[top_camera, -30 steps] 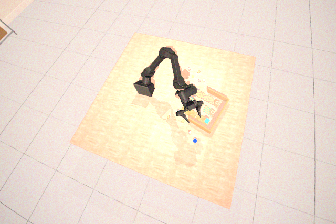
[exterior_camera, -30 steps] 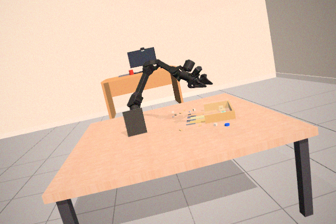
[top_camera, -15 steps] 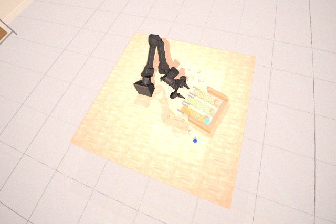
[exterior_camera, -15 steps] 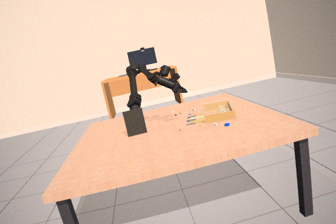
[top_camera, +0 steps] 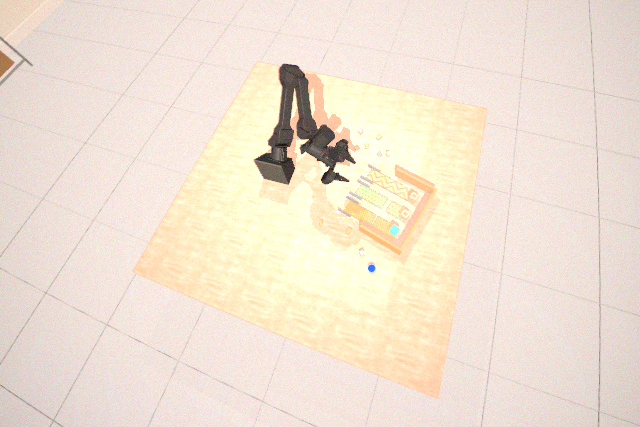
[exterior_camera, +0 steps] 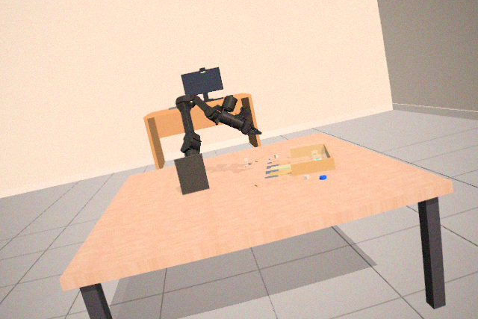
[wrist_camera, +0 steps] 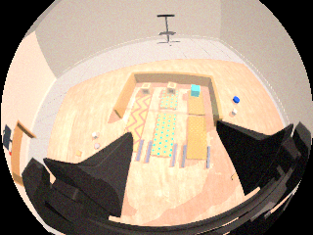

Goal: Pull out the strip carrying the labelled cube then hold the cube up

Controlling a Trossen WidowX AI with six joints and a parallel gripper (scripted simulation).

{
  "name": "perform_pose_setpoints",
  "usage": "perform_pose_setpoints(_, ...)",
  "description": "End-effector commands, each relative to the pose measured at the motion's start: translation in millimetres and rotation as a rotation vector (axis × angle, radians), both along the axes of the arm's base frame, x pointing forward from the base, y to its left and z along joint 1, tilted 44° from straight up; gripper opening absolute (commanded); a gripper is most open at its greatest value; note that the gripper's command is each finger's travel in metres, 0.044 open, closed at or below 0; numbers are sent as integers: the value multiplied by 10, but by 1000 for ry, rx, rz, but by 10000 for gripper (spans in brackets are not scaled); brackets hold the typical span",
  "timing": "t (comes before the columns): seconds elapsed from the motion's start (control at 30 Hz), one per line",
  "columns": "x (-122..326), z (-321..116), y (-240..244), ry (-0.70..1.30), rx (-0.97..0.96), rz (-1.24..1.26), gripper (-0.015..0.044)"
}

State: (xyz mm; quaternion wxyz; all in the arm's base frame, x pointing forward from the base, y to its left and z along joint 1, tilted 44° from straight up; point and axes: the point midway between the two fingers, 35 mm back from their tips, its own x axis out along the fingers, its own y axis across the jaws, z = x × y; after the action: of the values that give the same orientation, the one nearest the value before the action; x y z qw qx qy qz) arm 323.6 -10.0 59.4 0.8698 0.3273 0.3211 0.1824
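Observation:
My gripper (top_camera: 352,171) (exterior_camera: 259,132) (wrist_camera: 174,128) is open and empty, above the table short of the strips' near ends. A zigzag strip (top_camera: 388,183) (wrist_camera: 141,115) shows no gap; a pale cube (top_camera: 414,195) (wrist_camera: 146,88) with a square marking is at its far end. A green dotted strip (top_camera: 370,196) (wrist_camera: 163,134) has a gap, with a similar pale cube (top_camera: 404,213) (wrist_camera: 171,87) at its far end. An orange strip (top_camera: 360,211) (wrist_camera: 197,137) also has a gap and has a cyan cube (top_camera: 394,229) (wrist_camera: 196,90) at its far end. Markings are too small to read.
A wooden three-sided wall (top_camera: 379,237) (exterior_camera: 312,166) (wrist_camera: 173,77) encloses the strips' far parts, open towards the arm. Grey-blue rails flank their near ends. A blue disc (top_camera: 371,268) (exterior_camera: 323,177) (wrist_camera: 236,99) and a small white block (exterior_camera: 306,177) (wrist_camera: 234,112) lie outside. Several small bits are scattered on both sides.

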Motion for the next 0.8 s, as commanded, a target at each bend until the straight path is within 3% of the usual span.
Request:
perform_pose_setpoints(0.0, -7, 10, 7, -8, -1, 6, 400)
perform_pose_setpoints(0.1, -7, 10, 7, -8, -1, 6, 400)
perform_pose_setpoints(0.6, 689, -77, 785, 448, 51, 268, 6)
perform_pose_setpoints(0.77, 766, -75, 1178, 623, 34, 367, 0)
